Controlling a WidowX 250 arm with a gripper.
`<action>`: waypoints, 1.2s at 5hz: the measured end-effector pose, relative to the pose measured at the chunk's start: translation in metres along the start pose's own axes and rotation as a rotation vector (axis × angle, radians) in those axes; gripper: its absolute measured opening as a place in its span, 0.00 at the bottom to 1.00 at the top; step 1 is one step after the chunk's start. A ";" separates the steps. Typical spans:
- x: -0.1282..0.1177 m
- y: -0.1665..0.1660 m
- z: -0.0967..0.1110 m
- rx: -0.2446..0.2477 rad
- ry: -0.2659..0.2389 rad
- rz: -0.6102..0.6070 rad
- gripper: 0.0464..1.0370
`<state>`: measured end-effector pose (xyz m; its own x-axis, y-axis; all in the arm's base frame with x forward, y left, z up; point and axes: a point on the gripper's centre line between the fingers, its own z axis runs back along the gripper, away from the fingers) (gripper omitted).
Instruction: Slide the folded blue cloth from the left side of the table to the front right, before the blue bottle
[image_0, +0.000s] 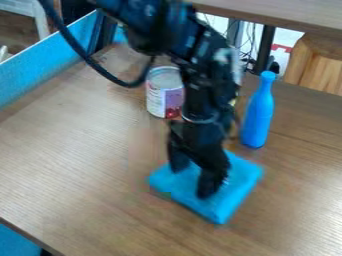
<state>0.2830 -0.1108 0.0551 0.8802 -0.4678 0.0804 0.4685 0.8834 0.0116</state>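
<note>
Blue cloth (238, 183) — one, under one tool (192, 181)

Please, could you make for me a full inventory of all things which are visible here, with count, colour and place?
folded cloth: 1, blue, under the pincer
bottle: 1, blue, upright, right of the arm
can: 1, pale label with purple and red, beyond the cloth
partly hidden item: 1, pale, behind the arm, unidentifiable
table: 1, brown wood-grain, under these things
panel: 1, blue, along the upper left edge
second tabletop: 1, brown, top edge
wooden piece: 1, light brown, upper right
arm: 1, black, from the top edge
arm cable: 1, black, looping left
pincer: 1, black, over the cloth
</note>
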 end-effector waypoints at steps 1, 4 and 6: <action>0.002 -0.027 0.001 -0.007 0.001 -0.047 0.96; 0.035 -0.088 -0.003 0.035 -0.048 -0.155 0.96; 0.010 -0.084 0.010 0.020 -0.054 -0.155 0.96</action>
<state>0.2513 -0.1895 0.0648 0.7921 -0.5966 0.1293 0.5960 0.8016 0.0476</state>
